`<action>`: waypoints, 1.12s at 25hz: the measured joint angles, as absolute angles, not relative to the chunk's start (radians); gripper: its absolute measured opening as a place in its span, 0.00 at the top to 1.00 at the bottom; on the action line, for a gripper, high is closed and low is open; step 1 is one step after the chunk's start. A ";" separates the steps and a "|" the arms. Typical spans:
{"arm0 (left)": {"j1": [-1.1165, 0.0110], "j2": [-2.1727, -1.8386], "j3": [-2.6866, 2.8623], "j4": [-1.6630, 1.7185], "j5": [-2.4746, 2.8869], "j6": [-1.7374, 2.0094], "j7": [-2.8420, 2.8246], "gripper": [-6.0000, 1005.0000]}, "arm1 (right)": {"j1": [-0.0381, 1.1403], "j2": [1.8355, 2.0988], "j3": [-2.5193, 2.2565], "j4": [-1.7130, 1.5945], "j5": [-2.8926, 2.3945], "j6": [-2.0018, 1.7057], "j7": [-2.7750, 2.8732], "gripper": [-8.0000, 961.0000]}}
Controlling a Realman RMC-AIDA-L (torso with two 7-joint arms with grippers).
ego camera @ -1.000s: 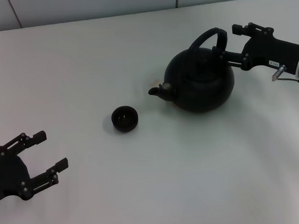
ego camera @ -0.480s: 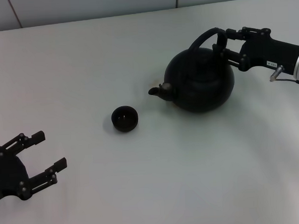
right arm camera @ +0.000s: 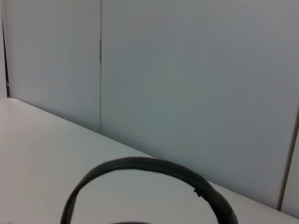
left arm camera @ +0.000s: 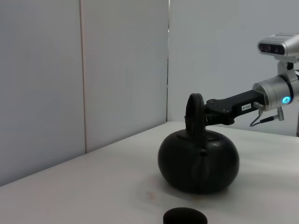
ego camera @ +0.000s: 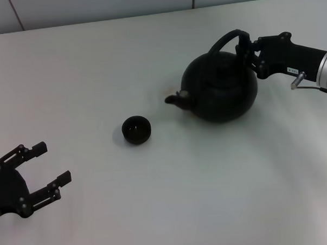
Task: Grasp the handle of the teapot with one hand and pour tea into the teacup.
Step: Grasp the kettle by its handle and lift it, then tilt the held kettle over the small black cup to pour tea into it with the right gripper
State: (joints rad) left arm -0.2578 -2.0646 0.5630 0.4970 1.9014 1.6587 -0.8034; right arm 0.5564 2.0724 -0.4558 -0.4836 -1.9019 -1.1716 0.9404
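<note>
left gripper, black with two linkage fingers, sits low at the near left corner of the plain white tabletop, fingers spread wide, nothing between them, well apart from everything else.

tiny round black handleless teacup with dark reddish-brown inside stands upright on the table, left of centre in the head view, between the left gripper and the pot but much nearer the pot. in the left wrist view only its dark rim shows at the frame edge, in front of the pot.

large round squat matte black teapot sits on the table right of centre, short stubby spout pointing toward the teacup, spout tip near the cup but not touching it. pot looks upright, base on the table in the left wrist view.

thick black arched handle rises over the top of the pot. in the right wrist view the hoop arcs across the lower frame against the white tabletop.

right gripper, black, on a silver-cuffed arm, reaches in from the far right and is closed around the right side of the handle, fingers pinched onto the hoop just above the pot's shoulder. left wrist view shows the same clamp at the top of the hoop.
</note>
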 joint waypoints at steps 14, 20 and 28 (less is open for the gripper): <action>-0.258 -2.065 0.563 0.493 1.902 1.662 -0.804 0.21 | 0.612 2.078 -0.456 -0.484 -1.835 -1.160 0.995 0.91; -0.260 -2.066 0.563 0.492 1.902 1.663 -0.804 0.21 | 0.665 2.083 -0.482 -0.463 -1.833 -1.116 1.022 0.91; -0.262 -2.068 0.563 0.488 1.902 1.664 -0.804 0.21 | 0.713 2.083 -0.537 -0.439 -1.831 -1.079 1.022 0.91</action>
State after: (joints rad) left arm -0.2619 -2.0677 0.5630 0.4877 1.9021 1.6642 -0.8038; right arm 0.7128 2.0832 -0.5369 -0.4392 -1.8311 -1.0794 1.0216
